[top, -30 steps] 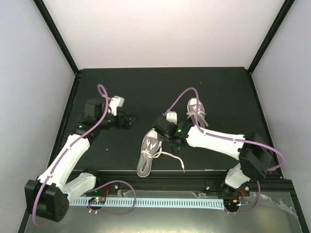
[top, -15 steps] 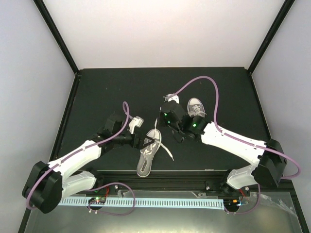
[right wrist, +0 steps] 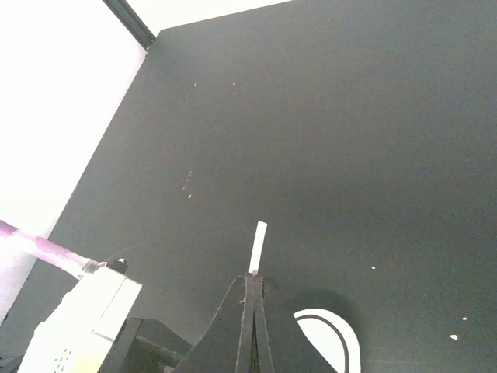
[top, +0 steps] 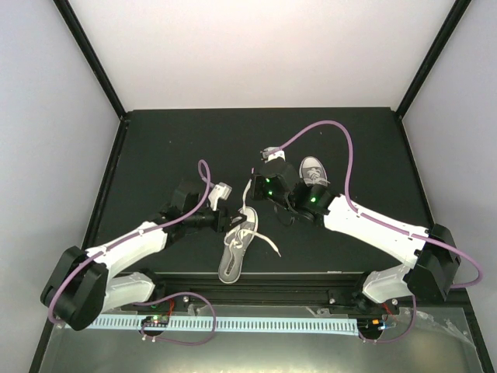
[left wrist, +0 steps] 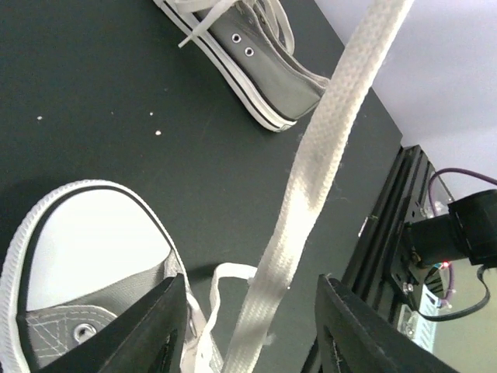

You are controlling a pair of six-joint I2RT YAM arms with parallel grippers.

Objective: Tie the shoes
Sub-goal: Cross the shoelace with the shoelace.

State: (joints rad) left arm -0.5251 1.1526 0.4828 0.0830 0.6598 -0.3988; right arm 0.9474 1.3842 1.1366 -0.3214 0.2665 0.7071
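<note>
Two grey shoes with white toe caps lie on the black table: the near shoe [top: 235,250] [left wrist: 85,249] and the far shoe [top: 313,172] [left wrist: 260,58]. My right gripper [top: 253,189] [right wrist: 253,281] is shut on the tip of the near shoe's white lace [left wrist: 311,179], which pokes out past the fingers as a short white end [right wrist: 258,245]. The lace runs taut from the shoe up to it. My left gripper [top: 235,224] [left wrist: 250,311] hangs over the near shoe's eyelets. Its jaws stand apart on either side of the taut lace without touching it.
The near shoe's other lace [top: 269,243] trails loose on the table to its right. A black rail [top: 295,280] runs along the table's near edge. A black frame post [top: 89,58] and white walls close the left and back sides.
My left arm swung right from the table's left to the near shoe, and its jaws have narrowed around the lace. My right gripper drew the lace up and back.
</note>
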